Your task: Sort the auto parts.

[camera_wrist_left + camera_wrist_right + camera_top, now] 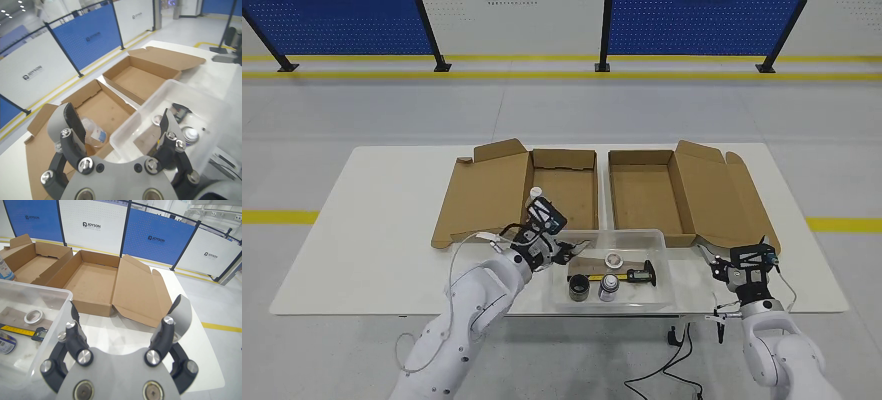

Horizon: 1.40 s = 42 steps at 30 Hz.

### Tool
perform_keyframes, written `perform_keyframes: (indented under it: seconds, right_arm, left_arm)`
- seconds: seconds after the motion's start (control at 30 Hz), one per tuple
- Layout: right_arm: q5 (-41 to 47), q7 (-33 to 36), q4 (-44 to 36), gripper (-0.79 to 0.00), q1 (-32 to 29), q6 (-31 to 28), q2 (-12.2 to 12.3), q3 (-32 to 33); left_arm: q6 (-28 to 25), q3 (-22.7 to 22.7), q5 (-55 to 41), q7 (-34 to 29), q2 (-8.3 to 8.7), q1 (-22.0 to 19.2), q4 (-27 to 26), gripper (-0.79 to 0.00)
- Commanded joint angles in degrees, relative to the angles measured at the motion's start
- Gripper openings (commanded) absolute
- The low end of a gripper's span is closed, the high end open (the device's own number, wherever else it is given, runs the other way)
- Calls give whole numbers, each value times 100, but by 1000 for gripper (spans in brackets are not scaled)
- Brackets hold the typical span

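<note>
Clear plastic bin (632, 234): stands at the near edge of the bench (372, 230), about mid-length. Contents noted: a metal ring (613, 261) toward the far wall, a caliper (627, 275) lying lengthwise just nearer than it, and a black cylinder (578, 289) and a small can (609, 288) upright side by side at the near wall.

Left box (564, 158): open, lid flap laid out toward the bench's left end. A plastic bottle (94, 132) stands at its near left corner.

Right box (642, 195): open, just beside the left box, flap laid out toward the right end.

My left gripper (118, 111): over the bin's far left corner, jaws spread, nothing between them; the bottle sits just beyond one finger.

My right gripper (125, 301): low over the bench's near right part, just beside the bin's right wall, jaws spread, nothing between them.

Surface: white bench top; a black cable (677, 340) hangs off the near edge.

Room: pale floor with yellow lines (542, 72); blue and white perforated panels (342, 25) on black posts beyond.
</note>
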Motion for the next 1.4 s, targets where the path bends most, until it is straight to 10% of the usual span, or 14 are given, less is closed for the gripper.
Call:
perform_keyframes:
  seconds: [0.0, 0.5, 0.9, 1.37]
  right_arm:
    - [0, 0, 0, 0, 0, 0, 0, 0]
    - [0, 0, 0, 0, 0, 0, 0, 0]
    - [0, 0, 0, 0, 0, 0, 0, 0]
    - [0, 0, 0, 0, 0, 0, 0, 0]
  left_arm:
    - [-364, 28, -231, -699, 20, -61, -145, 0]
    - [-723, 716, -1399, -3229, -37, -1237, 338, 0]
    - [-511, 1168, -1563, -3408, -118, -1862, 1748, 0]
    - [-608, 1298, -1922, -3693, -79, -1897, 1818, -154]
